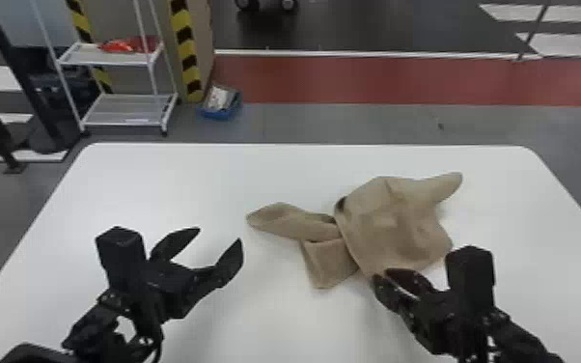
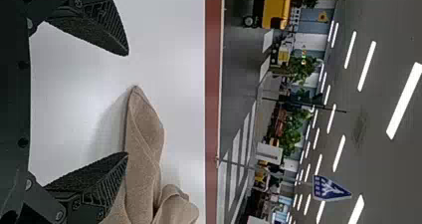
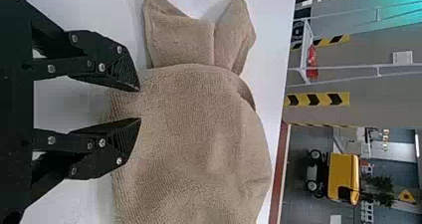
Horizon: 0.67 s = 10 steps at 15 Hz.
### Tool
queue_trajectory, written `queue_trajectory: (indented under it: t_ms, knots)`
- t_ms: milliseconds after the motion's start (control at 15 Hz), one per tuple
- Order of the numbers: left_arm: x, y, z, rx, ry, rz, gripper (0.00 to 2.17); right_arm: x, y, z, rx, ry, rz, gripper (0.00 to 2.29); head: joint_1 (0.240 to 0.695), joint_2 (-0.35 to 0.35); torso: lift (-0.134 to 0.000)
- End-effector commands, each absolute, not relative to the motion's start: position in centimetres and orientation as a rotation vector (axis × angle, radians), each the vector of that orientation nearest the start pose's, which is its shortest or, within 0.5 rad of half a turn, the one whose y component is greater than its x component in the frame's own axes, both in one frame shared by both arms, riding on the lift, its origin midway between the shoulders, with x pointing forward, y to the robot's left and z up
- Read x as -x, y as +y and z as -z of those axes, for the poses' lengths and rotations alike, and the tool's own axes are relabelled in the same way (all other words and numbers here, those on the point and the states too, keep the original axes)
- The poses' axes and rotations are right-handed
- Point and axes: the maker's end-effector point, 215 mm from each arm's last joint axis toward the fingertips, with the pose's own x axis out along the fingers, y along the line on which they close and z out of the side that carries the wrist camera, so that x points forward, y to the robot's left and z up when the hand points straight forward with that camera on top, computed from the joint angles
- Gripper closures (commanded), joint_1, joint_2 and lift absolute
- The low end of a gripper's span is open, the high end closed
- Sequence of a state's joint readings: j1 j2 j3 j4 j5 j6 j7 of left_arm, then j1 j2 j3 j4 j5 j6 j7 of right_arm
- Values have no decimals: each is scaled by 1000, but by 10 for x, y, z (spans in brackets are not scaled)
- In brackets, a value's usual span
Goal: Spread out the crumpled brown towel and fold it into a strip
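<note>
The brown towel [image 1: 393,219] lies bunched on the bench [image 1: 169,178], its narrow end doubled over, its broader part rumpled. Spreading seems far from done, and all the folding into a strip remains. The left gripper [image 1: 219,235] has its fingers wide apart, off the cloth; the right gripper's [image 3: 140,104] are parted at its near edge.

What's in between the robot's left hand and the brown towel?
Just a bare bit of the white table. You can see it in the head view, between the left hand and the towel.
</note>
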State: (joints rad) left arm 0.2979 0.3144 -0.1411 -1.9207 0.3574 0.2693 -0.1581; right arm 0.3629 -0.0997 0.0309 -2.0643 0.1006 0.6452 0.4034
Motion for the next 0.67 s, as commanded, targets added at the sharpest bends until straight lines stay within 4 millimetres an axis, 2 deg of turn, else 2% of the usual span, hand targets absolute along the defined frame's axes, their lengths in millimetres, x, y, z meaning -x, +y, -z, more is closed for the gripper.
queue_trajectory:
  t_ms: [0,67,133,200,267,467,600]
  knots:
    - [-475,158,401,93,273,403,194,-434,-168,457,80,543,-397,1389,695,-14,-123]
    - [-475,158,401,92,273,403,194,-435,-168,456,78,541,-398,1366,695,-15,-123]
    - [-475,158,402,90,274,403,194,-434,-161,451,76,526,-411,954,695,-14,-123]
    - [-475,158,402,92,274,402,194,-433,-156,442,82,499,-421,313,695,-12,-123]
    - [-475,158,403,90,276,402,194,-432,-150,437,77,490,-431,137,695,-9,-123]
    - [-475,156,402,88,273,405,194,-430,-139,434,75,488,-447,110,695,9,-123]
    - [-475,156,401,86,272,406,194,-430,-132,446,114,511,-445,110,695,16,-123]
